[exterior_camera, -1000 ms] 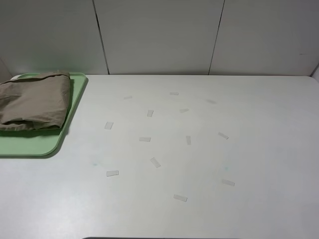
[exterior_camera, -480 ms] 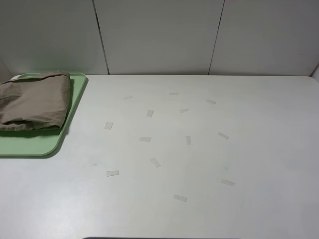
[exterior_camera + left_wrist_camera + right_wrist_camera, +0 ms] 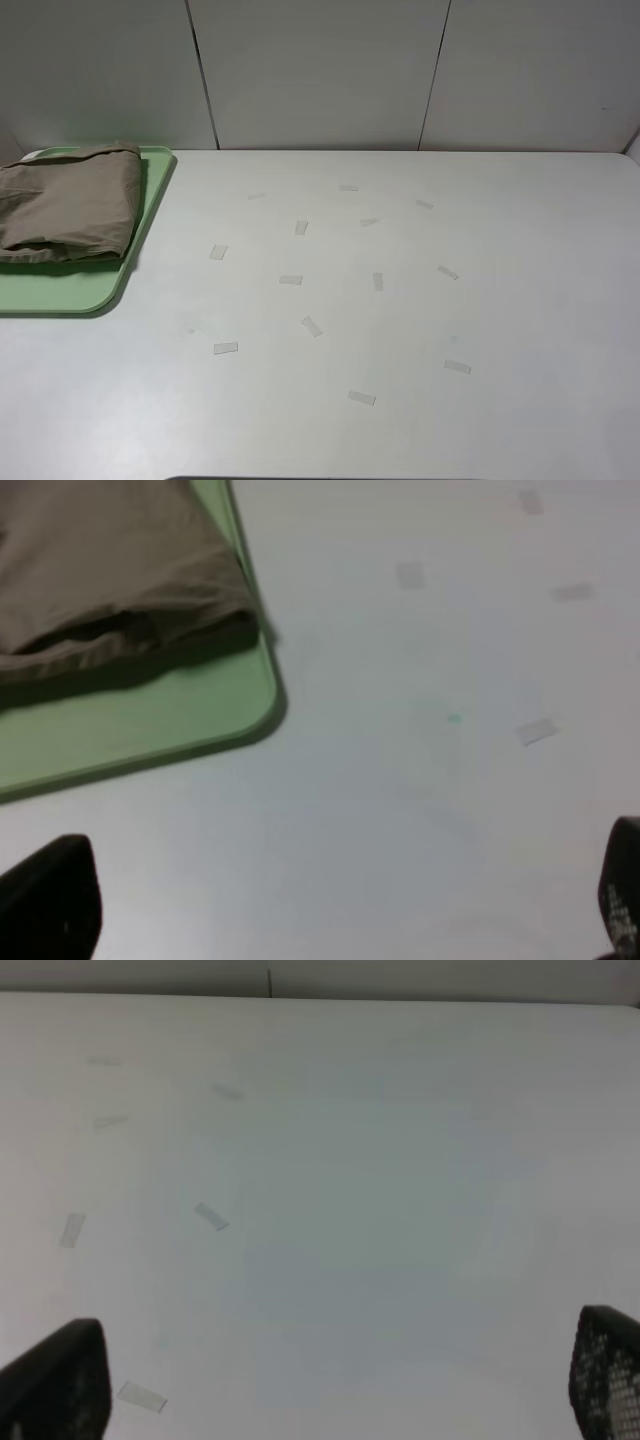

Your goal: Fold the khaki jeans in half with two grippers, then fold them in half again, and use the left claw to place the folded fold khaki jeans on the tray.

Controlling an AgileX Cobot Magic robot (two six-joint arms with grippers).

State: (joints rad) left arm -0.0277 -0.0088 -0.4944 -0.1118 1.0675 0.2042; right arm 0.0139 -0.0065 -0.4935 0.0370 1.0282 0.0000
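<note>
Lying folded on tray [image 3: 60, 290], khaki jeans [image 3: 68, 205], apart from left end effector [image 3: 330, 920].

My left claw [image 3: 330, 905] hangs with its two black fingertips [image 3: 50, 895] spread wide apart, nothing between them. My right gripper [image 3: 330, 1380] is likewise spread, empty, fingertips [image 3: 55, 1380] at the frame's edges.
</note>
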